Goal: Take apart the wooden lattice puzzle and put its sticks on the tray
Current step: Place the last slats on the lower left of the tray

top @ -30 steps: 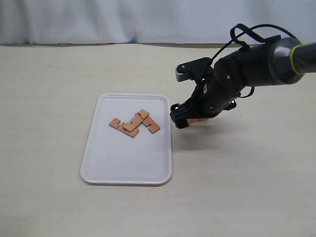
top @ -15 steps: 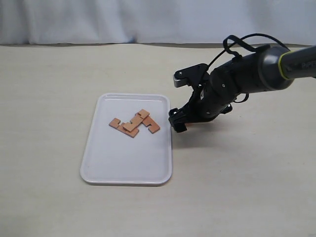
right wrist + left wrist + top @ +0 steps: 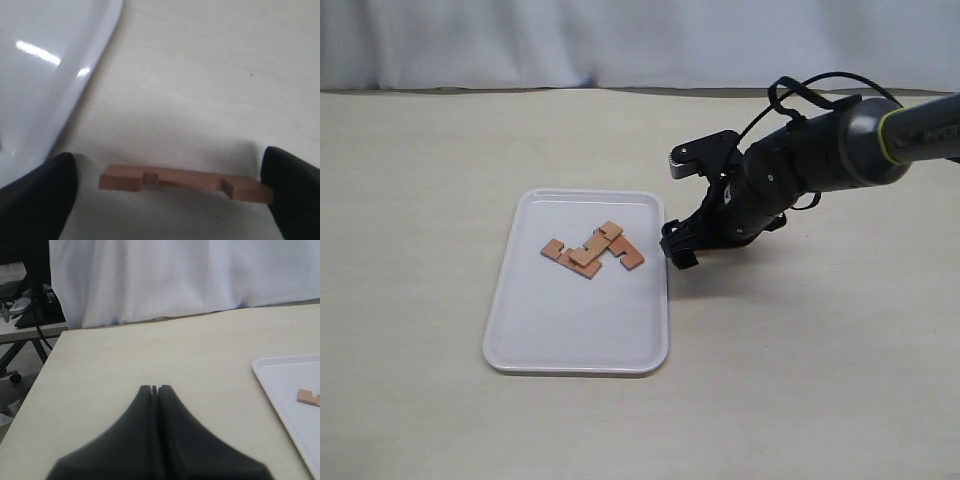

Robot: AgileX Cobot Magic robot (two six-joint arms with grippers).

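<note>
The white tray (image 3: 520,330) lies left of centre with three reddish-brown notched sticks (image 3: 592,250) in a loose overlapping heap, no longer an interlocked lattice puzzle. My right gripper (image 3: 678,245) is low over the table just off the tray's right rim. In the right wrist view it (image 3: 170,185) stands open around a fourth stick (image 3: 185,180). One end of that stick is against one finger (image 3: 295,195); the other finger (image 3: 40,195) stands apart from it. The tray's rim (image 3: 75,95) is beside it. My left gripper (image 3: 154,388) is shut on nothing over bare table.
A white curtain (image 3: 620,40) closes off the table's far edge. The left wrist view shows the tray's corner (image 3: 285,390) with one stick end (image 3: 308,397), and a table edge with clutter beyond (image 3: 25,305).
My right gripper has dropped lower and shifted left towards the tray's right rim. The stick seen under it a second ago is now hidden by the gripper in the exterior view.
</note>
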